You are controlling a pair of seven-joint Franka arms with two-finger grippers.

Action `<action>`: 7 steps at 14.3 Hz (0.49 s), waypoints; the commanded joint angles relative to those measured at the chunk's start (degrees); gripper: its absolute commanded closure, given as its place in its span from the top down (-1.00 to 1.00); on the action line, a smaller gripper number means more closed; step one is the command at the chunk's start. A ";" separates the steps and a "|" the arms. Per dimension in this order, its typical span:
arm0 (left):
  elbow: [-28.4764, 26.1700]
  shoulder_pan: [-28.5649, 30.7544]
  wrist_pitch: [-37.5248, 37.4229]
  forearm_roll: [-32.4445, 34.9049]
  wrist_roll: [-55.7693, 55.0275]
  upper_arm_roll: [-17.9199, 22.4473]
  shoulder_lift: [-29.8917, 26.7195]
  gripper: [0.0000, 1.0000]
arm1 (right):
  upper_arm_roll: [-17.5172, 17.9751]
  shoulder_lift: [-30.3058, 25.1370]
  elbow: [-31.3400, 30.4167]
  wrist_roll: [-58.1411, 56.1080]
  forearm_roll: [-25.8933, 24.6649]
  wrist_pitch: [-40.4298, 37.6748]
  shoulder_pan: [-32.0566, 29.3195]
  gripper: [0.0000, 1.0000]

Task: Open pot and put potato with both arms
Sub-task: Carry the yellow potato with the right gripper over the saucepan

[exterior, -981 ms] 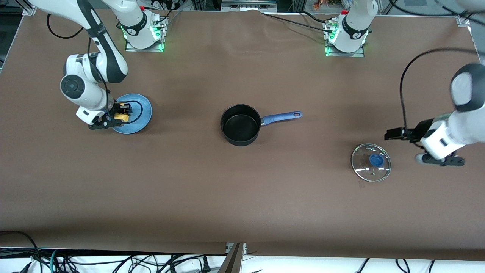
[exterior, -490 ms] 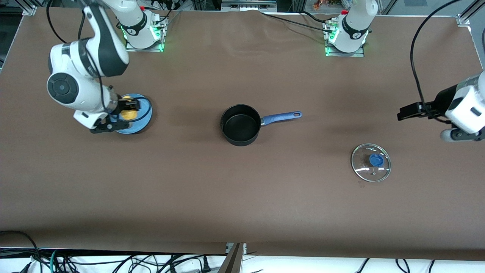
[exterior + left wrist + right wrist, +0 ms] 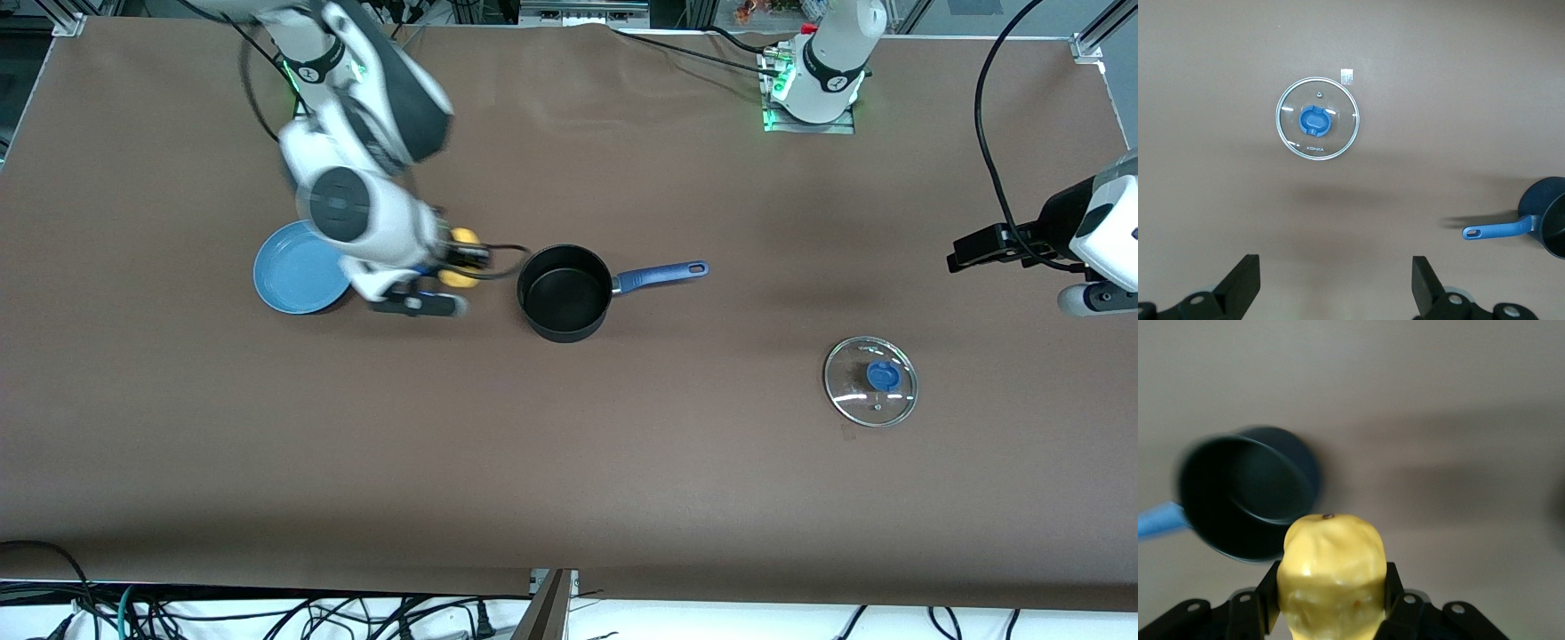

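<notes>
Nearest the front camera, the round glass lid with the blue knob point(image 3: 870, 381) lies flat on the brown worktop point(image 3: 569, 462) toward the left arm's end, well apart from everything else, so the opening part of the task looks done.

Farther from the camera, near the middle of the worktop, stands the small black saucepan with a metal rim and long blue handle point(image 3: 564, 292), uncovered and empty, its handle pointing toward the left arm's end. Beside it, toward the right arm's end, lies the flat blue plate point(image 3: 298, 267), bare.

The right end effector point(image 3: 460, 259) is in the air over the worktop between plate and saucepan, just short of the saucepan's rim. Its fingers are closed on the small lumpy yellow potato point(image 3: 1331, 577).

The left end effector point(image 3: 1335, 287) hangs over the worktop at the left arm's end with its fingers spread wide and nothing between them; that arm waits.

The step in hand appears to be the carry to the saucepan. The next move calls for bringing the potato squarely over the mouth, clear of the rim, before the fingers part.
</notes>
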 commanded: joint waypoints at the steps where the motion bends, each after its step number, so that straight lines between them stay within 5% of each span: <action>1: 0.37 -0.84 -0.78 0.36 -0.47 0.75 -0.03 1.00 | -0.43 8.62 7.31 7.02 -0.16 7.46 4.44 -0.38; 7: 0.37 -0.76 -0.78 0.80 -0.47 0.75 0.05 1.00 | -1.57 13.99 7.13 9.32 -4.99 13.39 9.98 -0.38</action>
